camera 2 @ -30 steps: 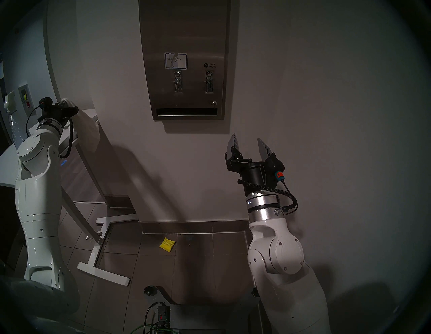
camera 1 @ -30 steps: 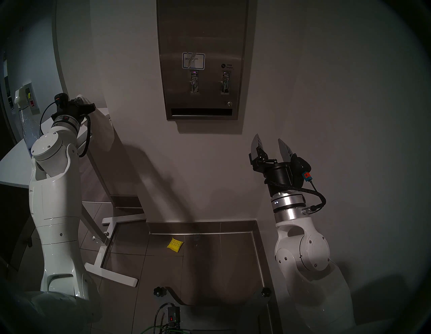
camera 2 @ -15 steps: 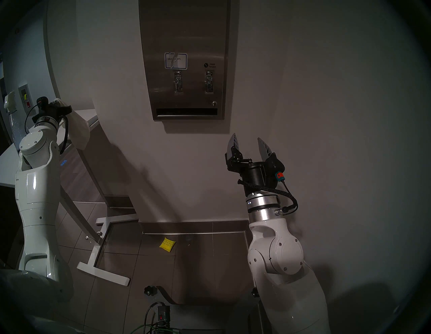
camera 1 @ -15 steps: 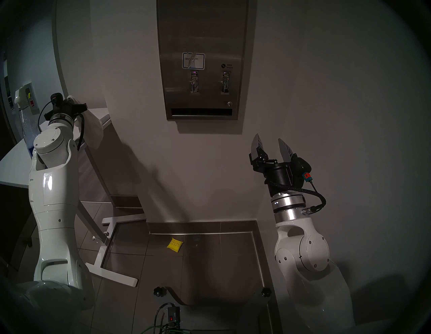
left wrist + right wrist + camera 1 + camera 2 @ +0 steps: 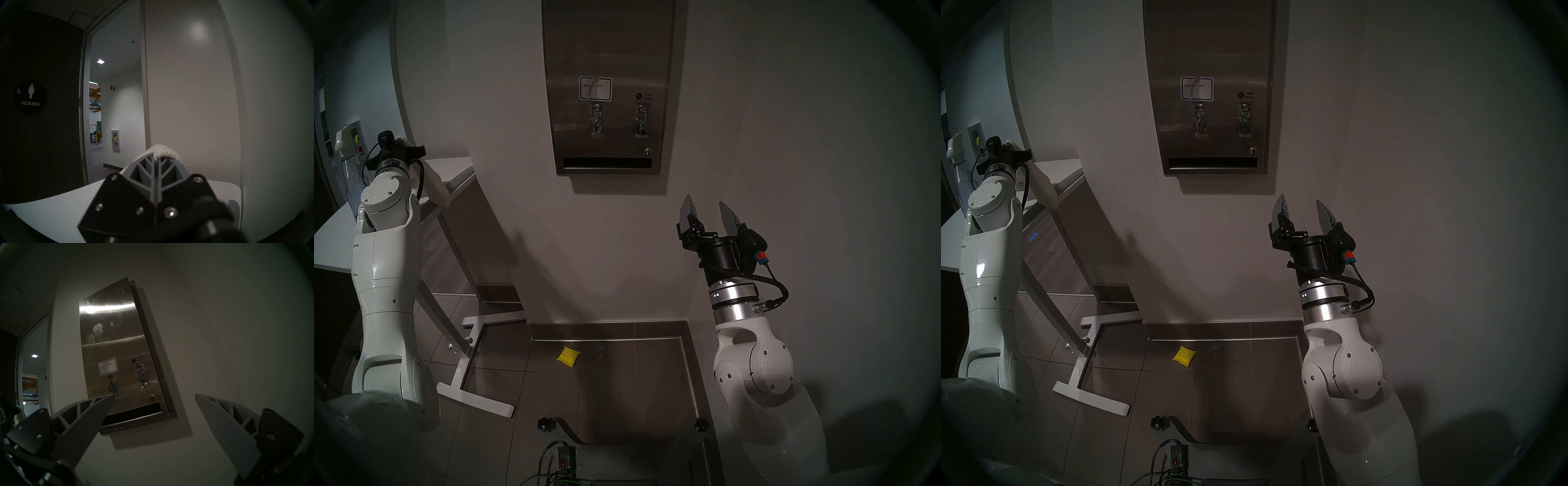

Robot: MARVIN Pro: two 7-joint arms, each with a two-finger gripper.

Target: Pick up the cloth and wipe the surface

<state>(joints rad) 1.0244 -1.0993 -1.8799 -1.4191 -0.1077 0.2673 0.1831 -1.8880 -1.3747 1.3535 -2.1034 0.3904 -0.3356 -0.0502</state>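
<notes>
Cloth (image 5: pixel 164 151) pinched in raised left fingers (image 5: pixel 146 167), right fingers (image 5: pixel 728 215) spread.

On the far wall we see the steel dispenser front (image 5: pixel 608 51), its two levers (image 5: pixel 596 119) below a blue-bordered label (image 5: pixel 595 88) and above a dark slot (image 5: pixel 607 163). At far left our left tool (image 5: pixel 403 149) grips the cream cloth (image 5: pixel 433 185), which hangs over the white tabletop (image 5: pixel 334 242). At right, our right tool (image 5: pixel 707 207) stands parted. A yellow pad (image 5: pixel 568 356) lies on the floor.
</notes>
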